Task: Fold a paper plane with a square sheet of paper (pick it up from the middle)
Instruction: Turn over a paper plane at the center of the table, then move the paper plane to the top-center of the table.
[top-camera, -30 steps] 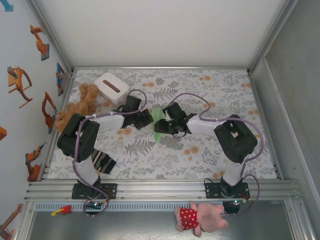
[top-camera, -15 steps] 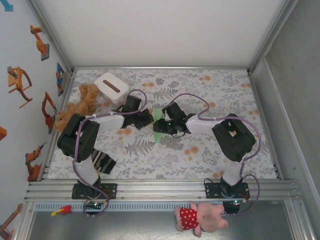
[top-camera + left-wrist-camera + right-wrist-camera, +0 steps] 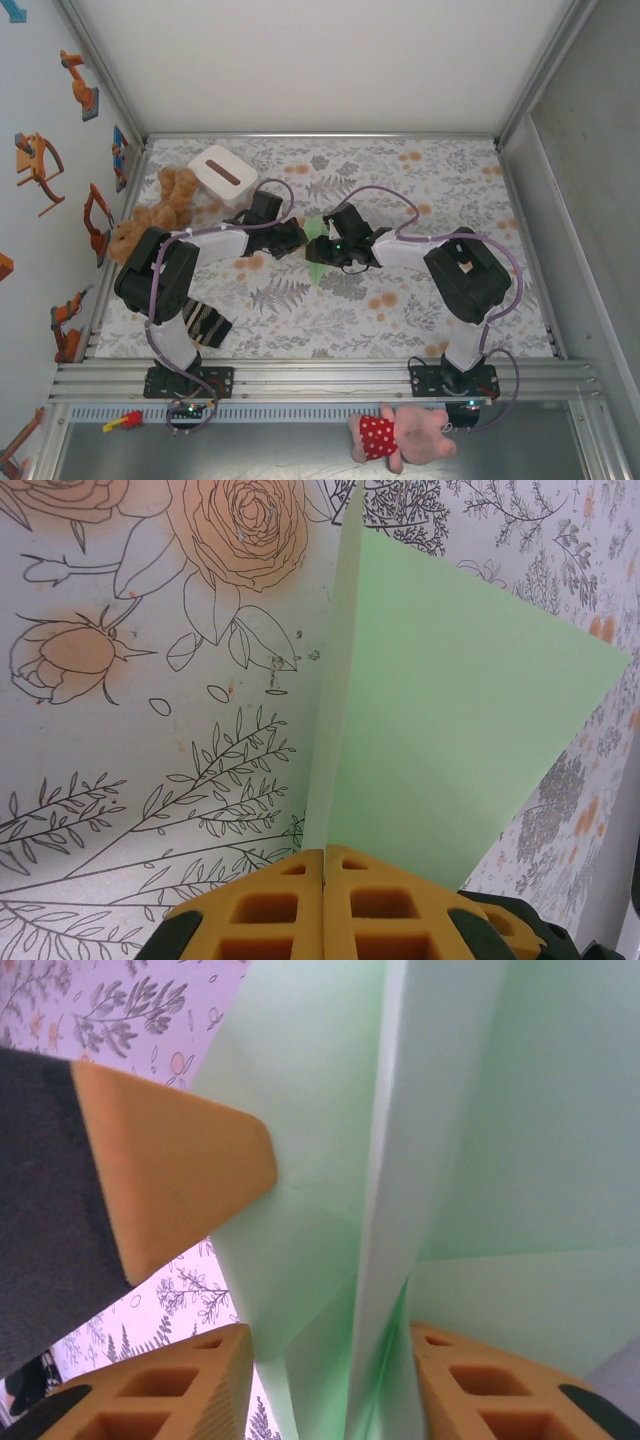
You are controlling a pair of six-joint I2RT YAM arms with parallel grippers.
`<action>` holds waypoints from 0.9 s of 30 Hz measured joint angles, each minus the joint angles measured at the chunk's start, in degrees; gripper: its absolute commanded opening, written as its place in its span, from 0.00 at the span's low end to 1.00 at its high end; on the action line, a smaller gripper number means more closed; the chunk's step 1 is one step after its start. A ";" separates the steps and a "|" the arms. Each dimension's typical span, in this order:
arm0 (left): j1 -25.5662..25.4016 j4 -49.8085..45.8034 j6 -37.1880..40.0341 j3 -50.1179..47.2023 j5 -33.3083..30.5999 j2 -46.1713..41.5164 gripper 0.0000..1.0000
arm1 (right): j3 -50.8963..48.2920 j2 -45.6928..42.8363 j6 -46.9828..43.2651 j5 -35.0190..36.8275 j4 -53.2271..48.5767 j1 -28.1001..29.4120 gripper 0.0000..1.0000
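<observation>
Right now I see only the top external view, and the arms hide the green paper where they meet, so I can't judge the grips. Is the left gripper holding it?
Observer: Yes. The left wrist view shows the left gripper shut on the green paper, pinching a folded edge.
Operator: And the right gripper?
Observer: Its wrist view shows the right gripper with jaws apart and several folded layers between them.
Operator: What shape is the paper at the left pinch?
Observer: A triangular flap spreads out beside a sharp crease.
</observation>
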 measured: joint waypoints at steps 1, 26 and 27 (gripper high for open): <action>0.00 0.00 0.00 0.00 0.00 0.00 0.06 | 0.00 0.00 -0.04 0.22 -0.24 0.00 0.34; 1.60 -12.76 5.77 -0.24 -14.78 -14.69 0.82 | 10.75 0.55 -10.69 17.44 -23.02 -0.87 0.04; 1.73 -13.60 6.25 -0.44 -16.31 -15.85 0.85 | 11.72 0.55 -11.58 18.08 -24.20 -1.22 0.04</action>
